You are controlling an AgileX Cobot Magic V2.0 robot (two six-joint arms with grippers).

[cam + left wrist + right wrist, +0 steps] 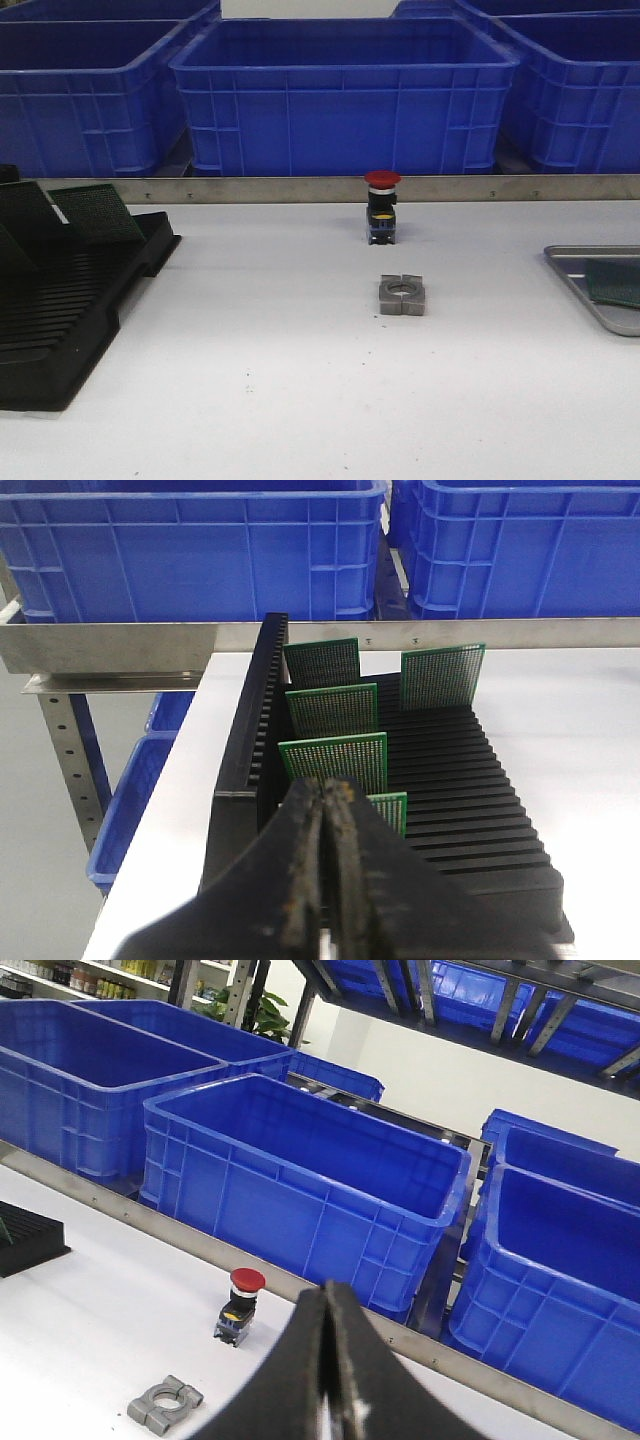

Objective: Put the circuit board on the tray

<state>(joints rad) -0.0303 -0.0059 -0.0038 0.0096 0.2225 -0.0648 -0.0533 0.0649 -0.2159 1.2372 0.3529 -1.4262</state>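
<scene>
A white table (pixel 300 400) is shown spanning the front view, bordered at the far edge by a metal rail (pixel 300 189). Behind the rail, a row of blue plastic crates (pixel 345 95) is seen; the crates are open-topped and nothing can be seen inside them.

At the left edge of the table, a black slotted rack (pixel 70 320) is placed. In the left wrist view, 5 green perforated circuit boards (pixel 333 761) are seen standing upright in its slots, 4 in a column along one side and 1 apart on the other side.

At the right edge of the front view, the grey metal tray (pixel 575 275) is partly visible, cut off by the picture border. A green circuit board (pixel 613 282) is seen lying flat on its floor, well apart from the rack.

Near the middle of the table, a grey metal block (pixel 402 295) with a round central hole and slotted sides is seen lying flat. Just behind it, closer to the rail, a red-capped push-button switch (pixel 382 207) is seen standing upright; the 2 are not touching.

The left gripper (pixel 326 880) is seen over the near end of the rack, its fingers pressed together with nothing between them. The right gripper (pixel 326 1360) is likewise closed and empty, held above the table with the block and switch ahead of it. Neither gripper is visible in the front view.
</scene>
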